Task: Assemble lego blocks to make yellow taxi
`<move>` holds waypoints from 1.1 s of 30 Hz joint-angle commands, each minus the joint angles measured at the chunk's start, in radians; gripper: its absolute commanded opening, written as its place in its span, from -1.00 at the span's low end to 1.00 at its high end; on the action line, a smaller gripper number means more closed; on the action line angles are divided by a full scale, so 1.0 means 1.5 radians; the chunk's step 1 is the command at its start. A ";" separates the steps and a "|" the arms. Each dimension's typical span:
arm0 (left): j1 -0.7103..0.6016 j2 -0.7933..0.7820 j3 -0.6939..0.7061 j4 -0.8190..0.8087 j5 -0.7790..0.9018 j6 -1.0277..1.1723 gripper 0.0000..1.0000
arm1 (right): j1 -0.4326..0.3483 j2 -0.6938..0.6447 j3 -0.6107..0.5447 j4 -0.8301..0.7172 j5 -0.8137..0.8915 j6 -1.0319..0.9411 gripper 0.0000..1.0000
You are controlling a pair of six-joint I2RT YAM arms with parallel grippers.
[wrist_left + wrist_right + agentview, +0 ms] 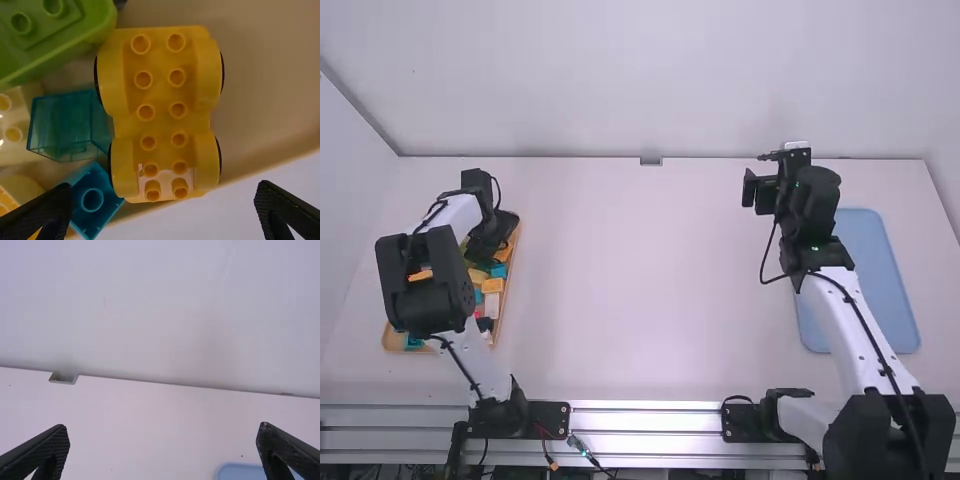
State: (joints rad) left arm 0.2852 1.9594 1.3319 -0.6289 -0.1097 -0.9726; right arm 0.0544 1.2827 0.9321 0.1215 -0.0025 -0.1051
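Note:
My left gripper [498, 246] is over the far part of the block tray. In the left wrist view this gripper [164, 190] is open, its fingers spread to either side of a yellow wheeled car base [162, 112] without touching it. The base lies studs up in the tray, with dark wheel edges at its sides. Beside it are a clear teal block [67, 125], a blue block [92, 197] and a green piece [47, 37]. My right gripper [760, 190] is raised on the right side; in the right wrist view the gripper [162, 432] is open and holds nothing.
The wooden tray [395, 342] of mixed blocks stands at the left of the table [640, 280], partly under the left arm. A light blue mat or tray [875, 270] lies at the right, beside the right arm. A white wall rises behind the table.

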 commanded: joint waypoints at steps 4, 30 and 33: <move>0.004 -0.002 -0.008 -0.004 -0.010 -0.002 0.93 | 0.004 0.004 0.019 0.001 0.002 0.002 0.98; 0.006 0.004 -0.051 0.064 -0.045 0.043 0.79 | 0.004 0.027 0.019 0.021 0.002 0.002 0.98; 0.006 0.012 -0.051 0.072 -0.040 0.043 0.79 | 0.004 0.027 0.019 0.021 0.002 0.002 0.98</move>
State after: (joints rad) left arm 0.2863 1.9598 1.2667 -0.5201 -0.1593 -0.9192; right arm 0.0544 1.3148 0.9321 0.1467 -0.0013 -0.1032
